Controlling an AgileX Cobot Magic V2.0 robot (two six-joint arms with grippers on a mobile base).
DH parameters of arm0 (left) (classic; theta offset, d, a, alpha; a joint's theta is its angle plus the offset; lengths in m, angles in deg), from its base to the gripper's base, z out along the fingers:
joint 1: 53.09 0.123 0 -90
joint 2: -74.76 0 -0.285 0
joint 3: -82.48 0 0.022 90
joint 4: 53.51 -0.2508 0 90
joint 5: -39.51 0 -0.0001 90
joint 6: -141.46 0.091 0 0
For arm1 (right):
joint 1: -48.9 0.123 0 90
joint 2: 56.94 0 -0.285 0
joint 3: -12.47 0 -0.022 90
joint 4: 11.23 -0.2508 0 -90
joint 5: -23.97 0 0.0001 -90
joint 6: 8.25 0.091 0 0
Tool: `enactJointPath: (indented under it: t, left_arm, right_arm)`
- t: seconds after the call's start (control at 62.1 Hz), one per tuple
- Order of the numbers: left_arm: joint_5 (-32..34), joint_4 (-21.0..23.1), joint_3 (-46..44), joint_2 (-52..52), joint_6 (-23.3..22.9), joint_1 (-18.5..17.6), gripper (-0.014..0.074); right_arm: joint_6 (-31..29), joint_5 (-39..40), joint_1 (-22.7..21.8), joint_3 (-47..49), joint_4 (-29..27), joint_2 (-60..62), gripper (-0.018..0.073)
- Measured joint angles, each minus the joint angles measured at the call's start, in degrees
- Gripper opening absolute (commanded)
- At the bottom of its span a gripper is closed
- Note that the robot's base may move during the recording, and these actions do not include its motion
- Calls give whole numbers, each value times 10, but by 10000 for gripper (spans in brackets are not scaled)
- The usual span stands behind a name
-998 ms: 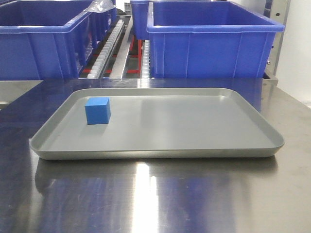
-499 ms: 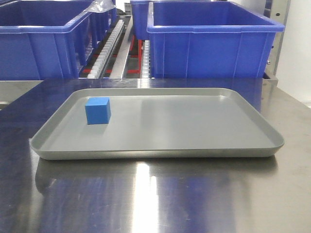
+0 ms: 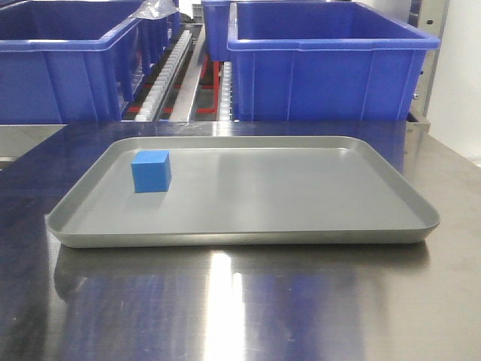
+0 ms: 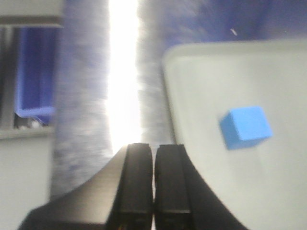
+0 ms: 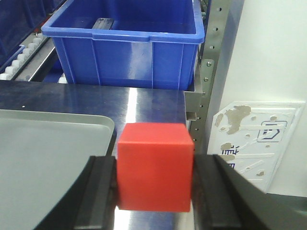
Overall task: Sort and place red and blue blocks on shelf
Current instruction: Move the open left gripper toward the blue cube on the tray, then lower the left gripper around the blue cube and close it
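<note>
Our right tool (image 5: pixel 154 194) is closed on the red block (image 5: pixel 154 167). Its two black fingers (image 5: pixel 100 196) press against opposite side faces, and the cube sits level between them. In the right wrist view the block hangs over the steel desk (image 5: pixel 144 103), just past the rounded corner of the grey tray (image 5: pixel 48 158) and outside its rim. We cannot tell how high it is. Beyond it a large blue bin (image 5: pixel 127 52) stands on the shelf (image 5: pixel 213 52), whose perforated steel upright rises at the bin's right side.

Our left tool (image 4: pixel 153 151) has its fingers pressed flat together with nothing between them. Its view is blurred, but we can see that it hovers over the desk beside the tray's edge. The blue block (image 4: pixel 246 127) lies on the tray to one side, well apart from the fingertips.

From the front we see the blue block resting flat in the left rear part of the tray, near the left rim but not touching it. The tray lies on the desk, with the shelf's bins behind it.
</note>
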State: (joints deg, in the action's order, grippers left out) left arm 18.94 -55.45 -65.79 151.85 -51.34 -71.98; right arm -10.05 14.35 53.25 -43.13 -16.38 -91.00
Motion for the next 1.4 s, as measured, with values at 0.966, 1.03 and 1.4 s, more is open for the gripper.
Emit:
enactJointPath:
  t: [0.966, 1.03, 1.4]
  left_arm:
    - [-442, 13, -509, 412, -169, -114, 566]
    - [-451, 13, -514, 417, -174, -114, 566]
    - [-462, 12, -519, 441, -180, -113, 566]
  right_arm:
    - [0, 0, 0, 0, 0, 0, 57]
    - [0, 0, 0, 0, 0, 0, 57]
    - [0, 0, 0, 0, 0, 0, 57]
